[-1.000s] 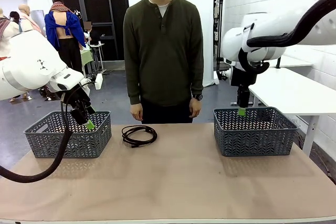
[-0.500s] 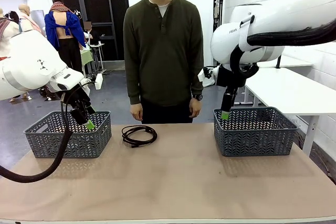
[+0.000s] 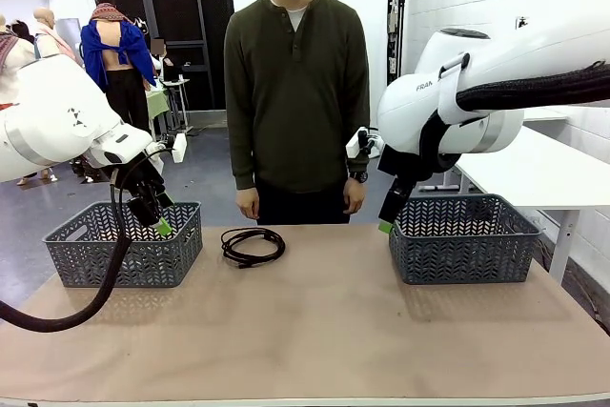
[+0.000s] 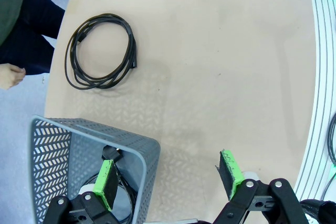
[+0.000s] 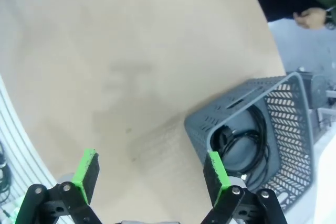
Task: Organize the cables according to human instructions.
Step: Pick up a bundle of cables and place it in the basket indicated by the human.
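Cable [image 3: 253,246] lies coiled on the desk [image 3: 315,331] near its far edge, in front of the person [image 3: 297,92], between the two baskets and apart from both. Bare desk runs from it to the near edge. Left fingers [image 4: 168,179] stand open and empty, astride the near corner of the left basket [image 3: 124,245], which holds a cord [image 4: 113,156]. Right fingers [image 5: 149,174] are open and empty too, above the left rim of the right basket [image 3: 464,238], where more coiled cords [image 5: 247,142] lie.
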`<state>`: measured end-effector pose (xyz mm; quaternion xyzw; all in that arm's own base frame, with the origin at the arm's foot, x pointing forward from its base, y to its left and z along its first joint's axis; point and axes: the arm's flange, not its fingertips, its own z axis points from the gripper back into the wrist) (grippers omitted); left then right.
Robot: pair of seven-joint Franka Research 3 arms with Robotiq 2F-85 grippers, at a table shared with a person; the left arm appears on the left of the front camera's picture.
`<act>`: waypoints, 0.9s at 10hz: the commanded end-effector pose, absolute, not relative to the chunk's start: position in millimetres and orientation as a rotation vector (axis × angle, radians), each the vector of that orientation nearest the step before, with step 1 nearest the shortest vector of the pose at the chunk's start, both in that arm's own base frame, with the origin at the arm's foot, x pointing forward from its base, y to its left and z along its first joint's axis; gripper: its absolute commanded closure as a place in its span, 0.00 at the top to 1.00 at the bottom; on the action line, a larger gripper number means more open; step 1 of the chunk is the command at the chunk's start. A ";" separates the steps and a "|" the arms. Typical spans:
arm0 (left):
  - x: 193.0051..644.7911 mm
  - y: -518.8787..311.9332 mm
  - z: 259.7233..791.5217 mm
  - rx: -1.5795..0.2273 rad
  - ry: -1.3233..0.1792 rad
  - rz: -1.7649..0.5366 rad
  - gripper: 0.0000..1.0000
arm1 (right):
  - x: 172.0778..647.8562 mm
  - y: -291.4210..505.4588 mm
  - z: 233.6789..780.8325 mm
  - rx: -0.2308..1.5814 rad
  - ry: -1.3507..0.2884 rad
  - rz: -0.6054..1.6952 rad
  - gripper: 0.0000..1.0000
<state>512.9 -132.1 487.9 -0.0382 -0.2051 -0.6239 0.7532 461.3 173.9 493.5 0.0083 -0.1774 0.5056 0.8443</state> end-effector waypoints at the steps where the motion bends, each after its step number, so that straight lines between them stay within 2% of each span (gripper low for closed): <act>1: 513.1 -131.8 490.4 -0.091 -0.445 -1.360 1.00 | 463.8 170.8 495.8 0.009 -0.370 1.063 1.00; 9: 513.1 -131.8 490.4 -0.091 -0.445 -1.360 1.00 | 463.8 170.8 495.8 0.009 -0.370 1.063 1.00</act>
